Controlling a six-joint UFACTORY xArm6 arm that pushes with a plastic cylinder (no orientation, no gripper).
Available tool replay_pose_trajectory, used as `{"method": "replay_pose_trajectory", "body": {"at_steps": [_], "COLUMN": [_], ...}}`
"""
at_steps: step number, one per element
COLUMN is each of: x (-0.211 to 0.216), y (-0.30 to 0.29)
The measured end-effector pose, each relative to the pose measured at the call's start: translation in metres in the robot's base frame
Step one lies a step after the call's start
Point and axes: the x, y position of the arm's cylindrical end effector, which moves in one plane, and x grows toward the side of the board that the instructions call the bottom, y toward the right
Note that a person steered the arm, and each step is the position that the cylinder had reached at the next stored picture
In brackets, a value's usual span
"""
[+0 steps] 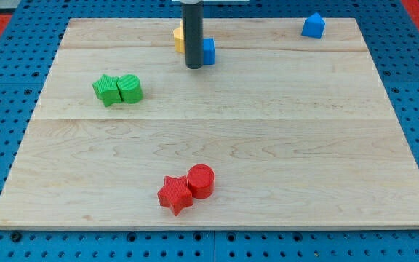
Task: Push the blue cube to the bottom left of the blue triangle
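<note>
Find the small blue plastic cube (208,52) near the view's top edge of the pale wooden counter (217,138), a little left of centre, half hidden behind the dark rod. Note my tip (193,68) planted at the cube's left side, touching it or just beside it; impossible to tell which. Look for no claw here: only the bare rod, nothing to open or close, nothing held. Spot the blue plastic triangle (313,25) well apart, toward the view's top right corner. Push toward the view's right, nearly level, probably with only a slight drift upward near the end. Keep the line of push through the cube's middle, or expect it to spin off the tip and slip away. Ease off short of the triangle, to leave the cube at its lower left without nudging it. Mind the yellow plastic block (177,38) just behind the rod; steer away from it rather than drag it along. Ignore the green star (106,90), green cylinder (130,88), red star (174,195) and red cylinder (201,181), all well clear of the path. As for heading: no long axis to speak of in a cube; faces apparently about square to the counter's edges, one side toward the view's bottom.
</note>
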Motion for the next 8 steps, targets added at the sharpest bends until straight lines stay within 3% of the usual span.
{"method": "replay_pose_trajectory", "body": {"at_steps": [1, 4, 6, 8], "x": [-0.004, -0.053, -0.065, -0.086], "y": [-0.049, 0.122, 0.093, 0.165]}}
